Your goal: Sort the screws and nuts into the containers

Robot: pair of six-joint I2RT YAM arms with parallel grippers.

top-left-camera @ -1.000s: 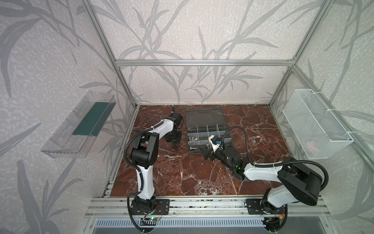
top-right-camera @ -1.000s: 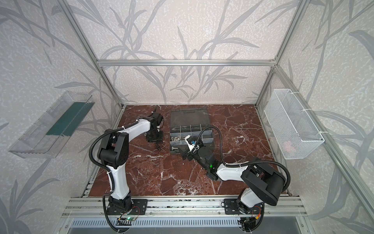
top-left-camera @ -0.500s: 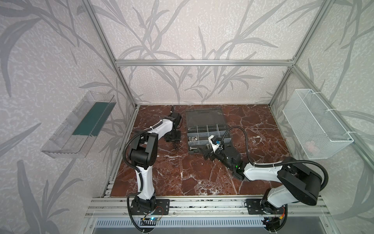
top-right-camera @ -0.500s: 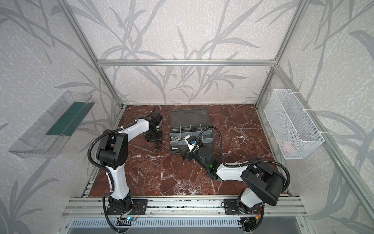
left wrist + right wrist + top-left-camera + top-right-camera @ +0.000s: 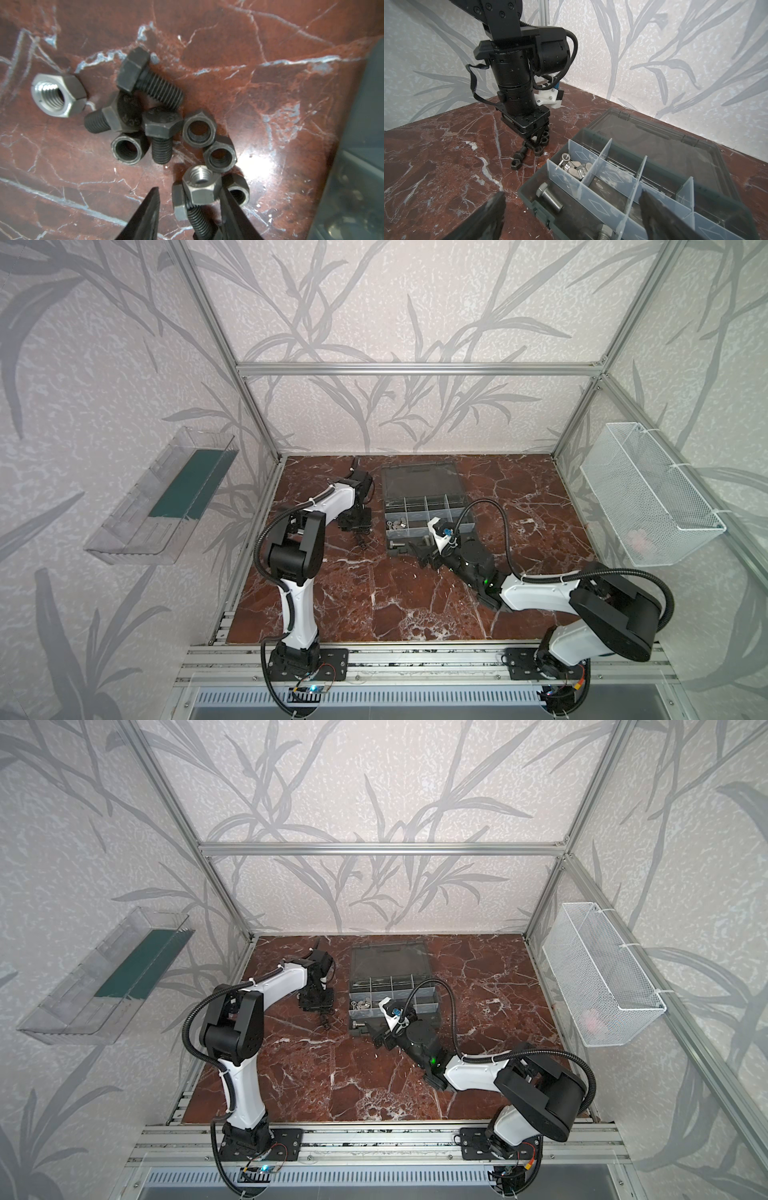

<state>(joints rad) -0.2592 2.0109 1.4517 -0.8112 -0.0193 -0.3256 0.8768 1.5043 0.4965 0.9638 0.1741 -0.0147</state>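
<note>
At the bottom of the left wrist view, the left gripper (image 5: 189,188) has its jaws apart around a screw (image 5: 198,218) and a nut (image 5: 204,190). The right gripper (image 5: 572,195) gapes wide above the containers (image 5: 604,150).

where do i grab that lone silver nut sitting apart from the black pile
Pinch the silver nut across two opposite outer flats, coming down from above. It lies alone on the marble tabletop, threaded hole facing roughly up, not touching the black screws, so its flat sides are likely free.

left claw (image 5: 359,532): over loose hardware (image 5: 364,546) | right claw (image 5: 420,558): at organizer case (image 5: 419,481) front edge
</note>
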